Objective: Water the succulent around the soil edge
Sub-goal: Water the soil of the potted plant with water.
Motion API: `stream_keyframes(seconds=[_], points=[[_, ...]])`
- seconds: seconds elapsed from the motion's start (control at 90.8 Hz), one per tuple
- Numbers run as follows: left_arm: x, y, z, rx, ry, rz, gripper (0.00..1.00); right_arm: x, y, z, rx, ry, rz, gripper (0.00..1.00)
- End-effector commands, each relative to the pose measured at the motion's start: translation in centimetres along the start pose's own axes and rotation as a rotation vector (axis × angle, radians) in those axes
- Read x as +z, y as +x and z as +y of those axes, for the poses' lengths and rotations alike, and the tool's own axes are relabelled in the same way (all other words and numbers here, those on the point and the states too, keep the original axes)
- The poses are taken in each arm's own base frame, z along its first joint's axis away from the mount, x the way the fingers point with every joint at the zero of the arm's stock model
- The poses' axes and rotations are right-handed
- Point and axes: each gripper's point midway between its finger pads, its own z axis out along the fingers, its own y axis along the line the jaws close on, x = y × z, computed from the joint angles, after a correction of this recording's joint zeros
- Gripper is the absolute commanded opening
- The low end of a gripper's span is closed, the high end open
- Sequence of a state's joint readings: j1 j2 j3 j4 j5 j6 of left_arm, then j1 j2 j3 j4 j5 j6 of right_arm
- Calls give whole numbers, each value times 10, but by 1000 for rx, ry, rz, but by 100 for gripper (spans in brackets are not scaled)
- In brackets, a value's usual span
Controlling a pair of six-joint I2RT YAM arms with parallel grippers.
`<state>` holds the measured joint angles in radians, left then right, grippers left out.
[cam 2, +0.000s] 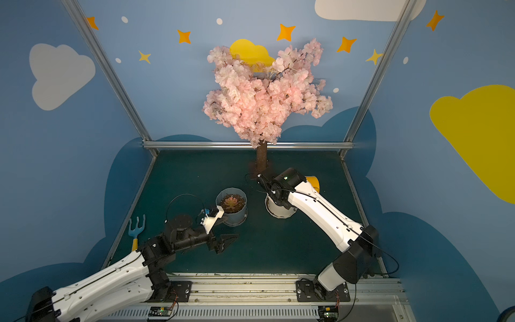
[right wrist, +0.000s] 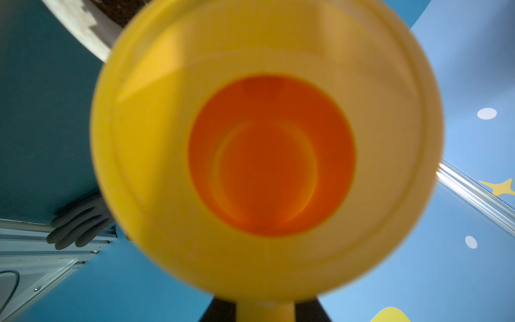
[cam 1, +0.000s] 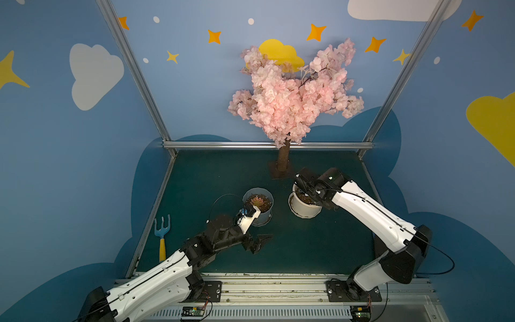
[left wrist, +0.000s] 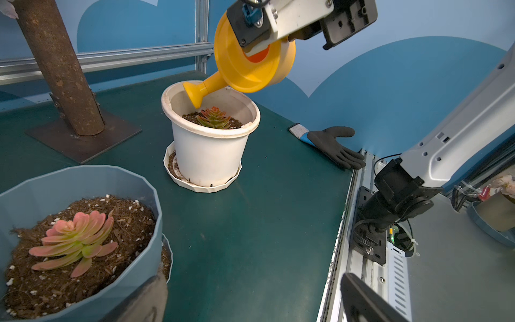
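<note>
A small red-green succulent (left wrist: 214, 118) grows in a white pot (left wrist: 209, 156) on a saucer; the pot shows in both top views (cam 1: 303, 207) (cam 2: 278, 210). My right gripper (right wrist: 264, 312) is shut on the handle of a yellow watering can (left wrist: 250, 69). The can is tilted, its spout head (left wrist: 193, 94) dipping just inside the pot's rim, over the soil's edge. No water is visible. My left gripper (left wrist: 253, 306) hangs open and empty near the table's front (cam 1: 260, 242), beside a blue-grey pot (left wrist: 139, 212) holding a pink succulent (left wrist: 72, 239).
A blossom tree's trunk (cam 1: 283, 161) stands on a base plate behind the pots. A blue and yellow hand rake (cam 1: 162, 237) lies at the left edge. A black glove (left wrist: 334, 146) lies at the right edge by the rail. Metal frame posts border the green table.
</note>
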<state>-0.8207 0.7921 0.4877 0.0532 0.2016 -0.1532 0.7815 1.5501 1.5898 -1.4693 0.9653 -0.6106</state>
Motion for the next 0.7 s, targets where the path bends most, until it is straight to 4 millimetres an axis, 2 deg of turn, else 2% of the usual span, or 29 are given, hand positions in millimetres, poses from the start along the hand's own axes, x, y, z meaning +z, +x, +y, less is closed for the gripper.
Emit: stream_keyframes(seconds=[0.0,0.385,0.694], points=[[1,1,1,5,-5,-7,100,-11,1,-9,50,17,-42,0],[1,1,2,6,-8,-7,100,-25,3,-1,54,5,-101,0],[1,2,4,10,-20,-1,100,-34,19,10,58,-8,-114,0]])
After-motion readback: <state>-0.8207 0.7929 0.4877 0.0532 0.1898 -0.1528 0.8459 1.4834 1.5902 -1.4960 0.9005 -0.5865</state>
